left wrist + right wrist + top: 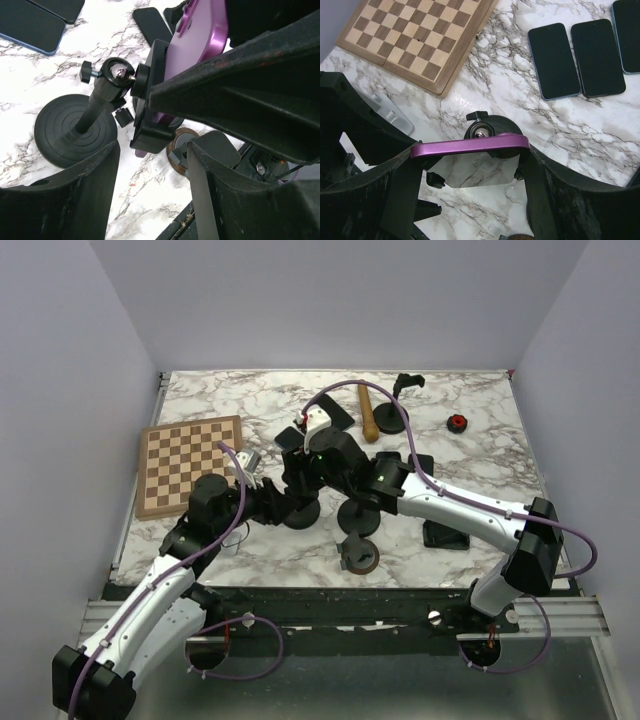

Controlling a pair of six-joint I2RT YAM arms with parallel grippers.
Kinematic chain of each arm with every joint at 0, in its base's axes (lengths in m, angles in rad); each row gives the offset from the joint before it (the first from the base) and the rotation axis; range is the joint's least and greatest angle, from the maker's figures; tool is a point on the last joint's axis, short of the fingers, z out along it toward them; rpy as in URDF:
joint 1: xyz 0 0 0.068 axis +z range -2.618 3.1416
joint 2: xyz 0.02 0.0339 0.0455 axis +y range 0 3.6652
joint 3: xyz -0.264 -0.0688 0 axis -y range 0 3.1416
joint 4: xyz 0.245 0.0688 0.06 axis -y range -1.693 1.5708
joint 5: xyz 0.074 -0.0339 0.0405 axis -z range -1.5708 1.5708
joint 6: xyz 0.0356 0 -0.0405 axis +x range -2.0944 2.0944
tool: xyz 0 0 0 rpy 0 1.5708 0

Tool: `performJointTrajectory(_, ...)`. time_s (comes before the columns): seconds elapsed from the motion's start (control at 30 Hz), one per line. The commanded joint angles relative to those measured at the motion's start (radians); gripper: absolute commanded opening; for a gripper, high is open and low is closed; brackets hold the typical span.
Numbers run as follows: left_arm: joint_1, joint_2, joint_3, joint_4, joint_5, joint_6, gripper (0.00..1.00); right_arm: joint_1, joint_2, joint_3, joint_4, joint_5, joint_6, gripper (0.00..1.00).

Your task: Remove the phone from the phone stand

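A purple phone (470, 146) sits in the clamp of a black phone stand (95, 107) with a ball head and a round base (65, 127). My right gripper (470, 161) is shut on the phone, one finger against each end of its top edge. In the top view this gripper (306, 466) hangs over the stand (300, 512) at mid table. My left gripper (153, 167) is high over the stand's base with its jaws apart. Nothing is held between them, and the clamp's lower end is just past the tips. The purple phone (200, 30) shows above the clamp.
A chessboard (190, 465) lies at the left. Dark phones (552, 60) lie flat beyond the stand. Two more stands (358, 512) (392, 415), a wooden handle (367, 410), a small red item (457, 422) and a small dark stand with a round brown base are around.
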Motion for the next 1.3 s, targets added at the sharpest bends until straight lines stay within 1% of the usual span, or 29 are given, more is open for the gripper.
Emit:
performJointTrajectory(0.0, -0.022, 0.021, 0.028, 0.08, -0.029, 0.029, 0.63, 0.003, 0.013, 0.025, -0.014, -0.112, 0.013, 0.01)
performJointTrajectory(0.13, -0.033, 0.042, 0.032, 0.099, -0.04, 0.034, 0.58, 0.001, 0.014, 0.033, -0.015, -0.122, 0.014, 0.01)
performJointTrajectory(0.23, -0.037, 0.055, 0.037, 0.111, -0.054, 0.04, 0.49, -0.001, 0.015, 0.037, -0.016, -0.122, 0.014, 0.01)
performJointTrajectory(0.3, -0.039, 0.056, 0.036, 0.127, -0.061, 0.041, 0.44, -0.001, 0.019, 0.038, -0.015, -0.124, 0.013, 0.01)
performJointTrajectory(0.4, -0.041, 0.048, 0.036, 0.128, -0.064, 0.044, 0.31, -0.002, 0.031, 0.037, -0.015, -0.116, -0.002, 0.01)
performJointTrajectory(0.43, -0.042, 0.043, 0.035, 0.126, -0.062, 0.046, 0.24, -0.003, 0.036, 0.037, -0.013, -0.109, -0.009, 0.01)
performJointTrajectory(0.5, -0.041, 0.033, 0.029, 0.117, -0.058, 0.048, 0.06, -0.005, 0.036, 0.019, 0.005, -0.086, -0.034, 0.01)
performJointTrajectory(0.57, -0.041, 0.021, 0.014, 0.106, -0.047, 0.048, 0.0, -0.018, 0.025, -0.019, 0.051, -0.104, -0.089, 0.01)
performJointTrajectory(0.6, -0.041, 0.005, 0.003, 0.106, -0.037, 0.047, 0.0, -0.028, 0.015, -0.043, 0.09, -0.12, -0.122, 0.01)
performJointTrajectory(0.67, -0.041, -0.02, -0.019, 0.093, -0.018, 0.051, 0.0, -0.078, 0.004, -0.08, 0.137, -0.205, -0.159, 0.01)
performJointTrajectory(0.77, -0.04, -0.036, -0.02, 0.036, 0.015, 0.058, 0.0, -0.161, -0.011, -0.122, 0.194, -0.415, -0.191, 0.01)
performJointTrajectory(0.83, -0.04, -0.035, -0.02, 0.035, 0.056, 0.06, 0.0, -0.197, -0.014, -0.133, 0.224, -0.55, -0.206, 0.01)
performJointTrajectory(1.0, -0.04, 0.002, -0.019, 0.074, 0.14, 0.054, 0.0, -0.216, 0.066, -0.036, 0.163, -0.816, -0.253, 0.01)
performJointTrajectory(1.1, -0.038, 0.016, -0.015, 0.076, 0.147, 0.052, 0.0, -0.216, 0.108, 0.012, 0.11, -0.914, -0.294, 0.01)
performJointTrajectory(1.17, -0.036, 0.013, -0.011, 0.069, 0.146, 0.054, 0.0, -0.217, 0.112, 0.02, 0.096, -0.964, -0.296, 0.01)
performJointTrajectory(1.27, -0.033, 0.009, -0.009, 0.059, 0.152, 0.058, 0.0, -0.219, 0.126, 0.056, 0.028, -1.022, -0.353, 0.01)
